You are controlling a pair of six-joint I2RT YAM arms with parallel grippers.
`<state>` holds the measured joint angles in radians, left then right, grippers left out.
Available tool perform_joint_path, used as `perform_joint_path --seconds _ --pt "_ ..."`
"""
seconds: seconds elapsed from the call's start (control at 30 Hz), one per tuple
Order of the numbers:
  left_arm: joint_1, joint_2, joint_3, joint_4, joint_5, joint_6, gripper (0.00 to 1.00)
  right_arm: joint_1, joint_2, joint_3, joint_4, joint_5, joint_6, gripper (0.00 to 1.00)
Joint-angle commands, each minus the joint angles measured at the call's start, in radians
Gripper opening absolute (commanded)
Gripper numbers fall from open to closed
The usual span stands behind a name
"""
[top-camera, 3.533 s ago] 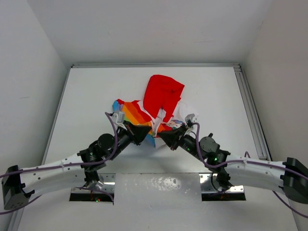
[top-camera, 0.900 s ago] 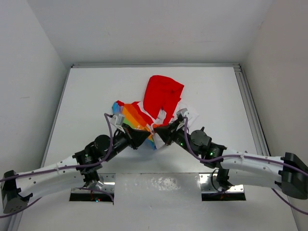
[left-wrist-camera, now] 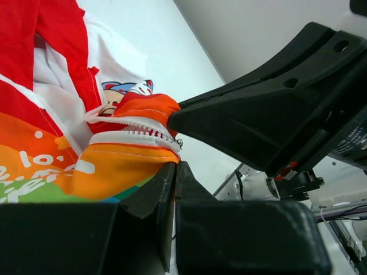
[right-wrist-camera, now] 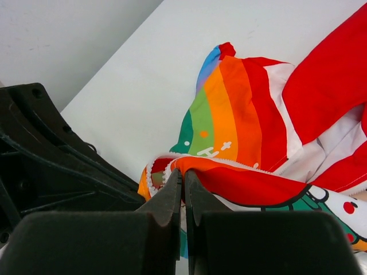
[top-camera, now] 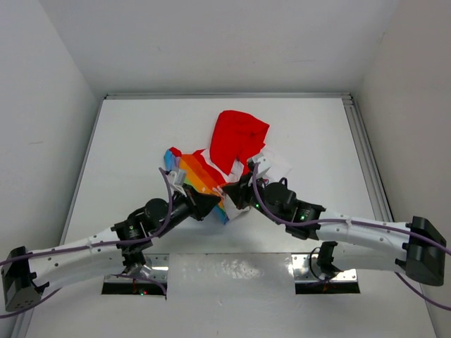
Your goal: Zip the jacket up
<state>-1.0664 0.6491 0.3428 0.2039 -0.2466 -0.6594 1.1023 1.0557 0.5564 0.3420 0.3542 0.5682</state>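
Observation:
The jacket [top-camera: 236, 141] lies mid-table, red hood at the far side, rainbow stripes to the left, white printed front to the right. My left gripper [top-camera: 215, 201] is shut on the jacket's orange bottom hem [left-wrist-camera: 114, 163] beside the white zipper teeth [left-wrist-camera: 135, 136]. My right gripper [top-camera: 232, 195] is shut on the facing red-orange hem edge [right-wrist-camera: 229, 177] of the jacket [right-wrist-camera: 246, 109]. The two grippers meet tip to tip at the jacket's near edge. The right gripper's black body [left-wrist-camera: 275, 114] fills the right of the left wrist view. The zipper slider is not clearly visible.
A metal rail [top-camera: 366, 162] runs along the table's right edge. White walls enclose the table [top-camera: 141, 127] at the back and sides. The left arm's black body [right-wrist-camera: 51, 160] fills the left of the right wrist view.
The right gripper has moved slightly to the left, bringing the two bottom hem edges against each other. The right arm has swung further left; the jacket's near edge has bunched up.

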Motion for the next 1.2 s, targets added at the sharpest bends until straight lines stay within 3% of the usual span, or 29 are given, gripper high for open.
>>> perform_joint_path --seconds 0.0,0.5,1.0,1.1,1.17 --pt "-0.001 0.0 0.008 0.009 0.087 0.0 0.0 -0.007 -0.008 0.06 0.038 0.052 0.001 0.0" --pt "0.0 0.052 -0.007 -0.024 0.056 -0.016 0.0 -0.007 -0.049 0.096 -0.139 0.019 0.076 0.0" --pt "0.0 0.107 -0.067 0.051 0.167 -0.078 0.0 -0.007 -0.008 0.157 -0.336 0.048 0.145 0.0" --pt "0.0 0.11 -0.045 0.017 0.167 -0.077 0.0 -0.007 -0.008 0.163 -0.34 0.052 0.15 0.07" --pt "0.002 0.095 -0.07 0.032 0.159 -0.088 0.0 -0.007 -0.01 0.183 -0.405 0.043 0.15 0.22"
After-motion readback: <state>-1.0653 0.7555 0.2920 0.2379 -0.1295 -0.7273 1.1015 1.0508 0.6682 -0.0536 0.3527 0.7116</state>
